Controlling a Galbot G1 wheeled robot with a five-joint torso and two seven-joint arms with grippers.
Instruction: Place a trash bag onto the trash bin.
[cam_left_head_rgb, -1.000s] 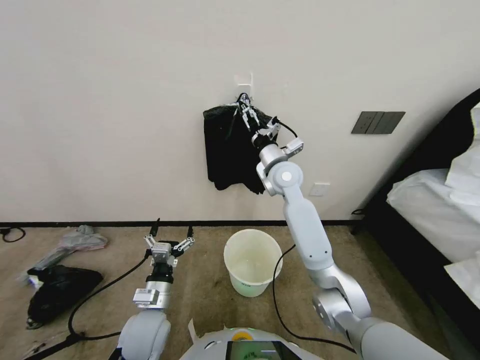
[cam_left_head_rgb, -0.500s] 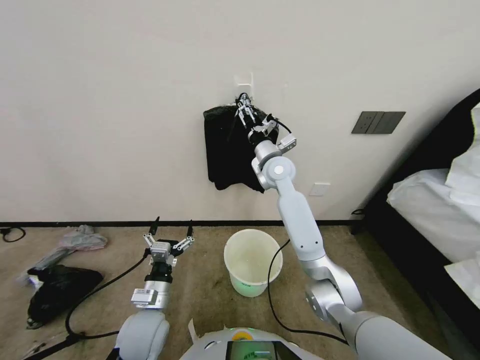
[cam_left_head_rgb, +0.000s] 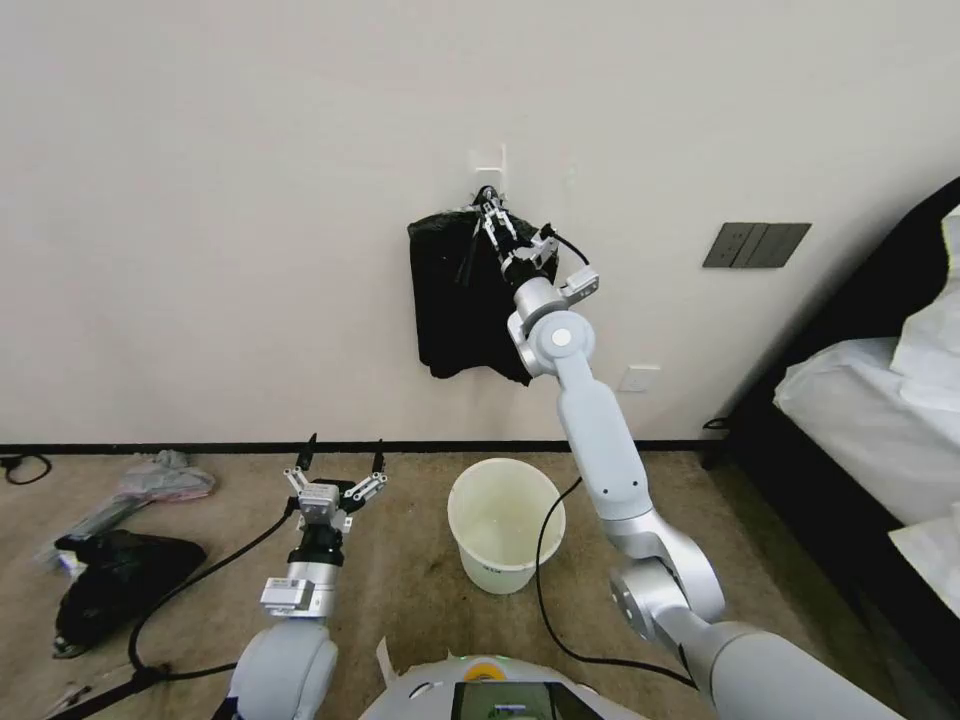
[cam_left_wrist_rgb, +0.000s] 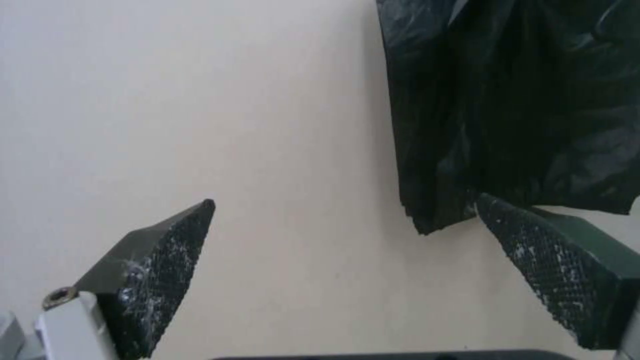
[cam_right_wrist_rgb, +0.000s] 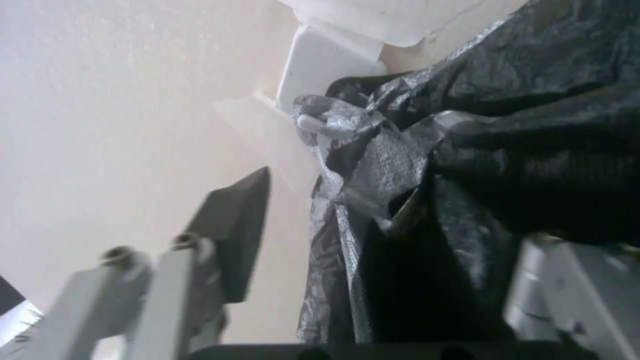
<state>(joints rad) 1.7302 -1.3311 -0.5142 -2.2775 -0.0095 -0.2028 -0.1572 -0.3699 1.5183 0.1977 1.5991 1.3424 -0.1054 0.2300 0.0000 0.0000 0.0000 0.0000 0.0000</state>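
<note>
Your right gripper slid slightly right, jaws spread around the trash bag hanging on the wall. Next, pinch it. The trash bin waited below.

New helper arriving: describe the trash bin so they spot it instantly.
Start at the wall and drop below the black bags hanging there. On the carpet stands the trash bin, a round cream-white bucket, open-topped, the only pale upright container among dark floor clutter.
</note>
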